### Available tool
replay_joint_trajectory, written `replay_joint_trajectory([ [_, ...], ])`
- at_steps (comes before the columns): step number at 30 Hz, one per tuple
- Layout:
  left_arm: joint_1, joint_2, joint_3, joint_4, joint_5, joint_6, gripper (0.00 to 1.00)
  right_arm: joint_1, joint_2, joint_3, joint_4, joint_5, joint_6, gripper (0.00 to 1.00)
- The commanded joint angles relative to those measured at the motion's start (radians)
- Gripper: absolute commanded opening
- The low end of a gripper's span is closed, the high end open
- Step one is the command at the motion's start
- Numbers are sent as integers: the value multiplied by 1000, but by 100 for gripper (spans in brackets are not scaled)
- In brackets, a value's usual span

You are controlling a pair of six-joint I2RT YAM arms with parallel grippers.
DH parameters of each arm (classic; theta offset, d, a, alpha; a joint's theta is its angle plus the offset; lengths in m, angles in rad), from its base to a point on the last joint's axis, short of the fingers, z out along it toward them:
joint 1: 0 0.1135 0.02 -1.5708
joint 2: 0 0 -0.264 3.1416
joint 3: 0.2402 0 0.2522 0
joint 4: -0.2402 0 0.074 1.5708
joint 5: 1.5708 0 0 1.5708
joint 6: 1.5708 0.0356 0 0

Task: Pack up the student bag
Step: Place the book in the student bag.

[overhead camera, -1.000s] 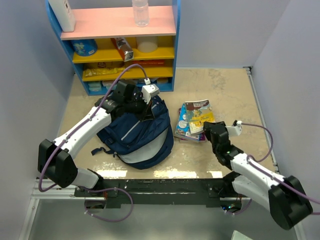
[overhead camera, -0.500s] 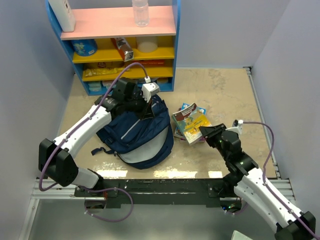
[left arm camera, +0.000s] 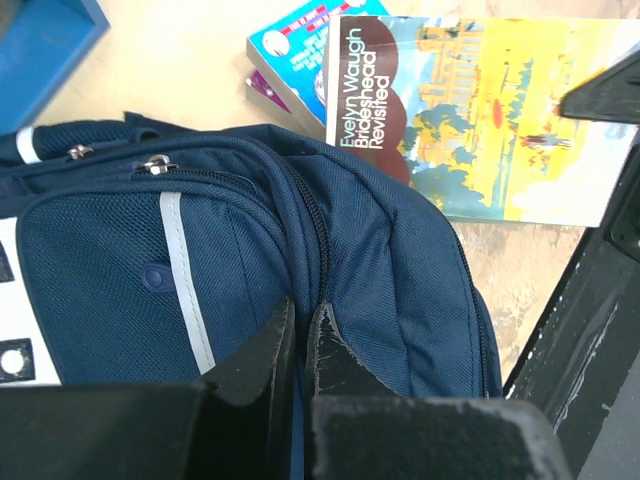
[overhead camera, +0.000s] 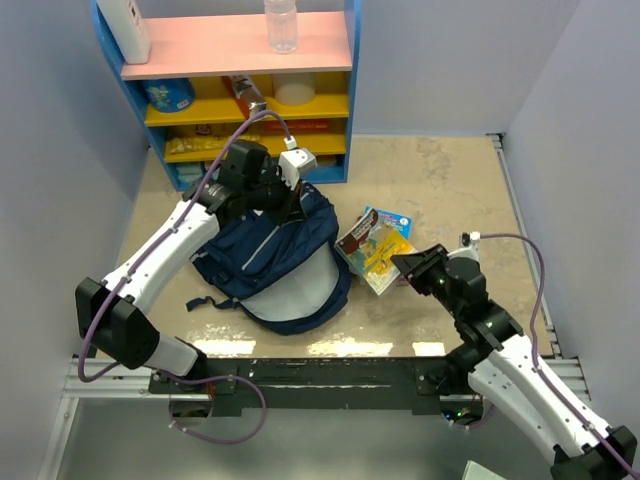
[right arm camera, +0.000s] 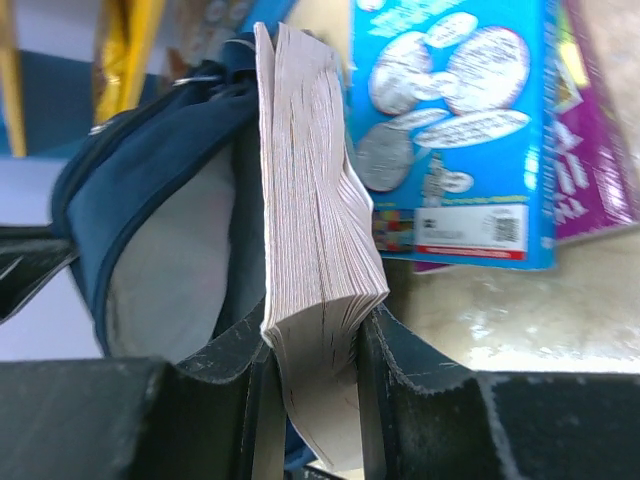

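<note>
**Paperback held beside the opened student bag**

The student bag (overhead camera: 265,255) lies on the bench (overhead camera: 450,170), in front of the coloured shelf unit (overhead camera: 240,95) and left of centre. Its light-grey lining is exposed at the near side. A fold of navy fabric at its upper edge is pinched by the left pincer (left arm camera: 302,318), whose jaws are drawn almost together on the cloth. A paperback (overhead camera: 368,248) with a yellow and brown cover is clamped by the right pincer (right arm camera: 315,335). Its jaws are set narrow, one against each cover near a corner of the book. The paperback is held tilted, just beside the bag's right edge, with its page block turned toward the right wrist camera. Beyond it, a blue book (right arm camera: 450,120) is stacked on a purple book (right arm camera: 600,120) on the bench. Whether the paperback touches the bag cannot be told.
</note>
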Motion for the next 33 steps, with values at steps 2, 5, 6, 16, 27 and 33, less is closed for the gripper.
replay_joint_trajectory([
  [2,46,-36,90,142,20,55,0,5,86,171,169,-94,-66,0],
  [5,49,-40,117,141,24,64,0,17,221,223,173,-136,-104,0],
  [6,49,-43,119,145,25,64,0,37,253,242,207,-136,-112,0],
  [16,49,-68,96,165,95,64,0,307,617,291,566,-66,-47,0],
  [27,49,-77,90,165,100,50,0,401,733,155,898,438,199,0],
  [33,47,-79,88,161,100,43,0,425,1064,179,1210,335,393,0],
])
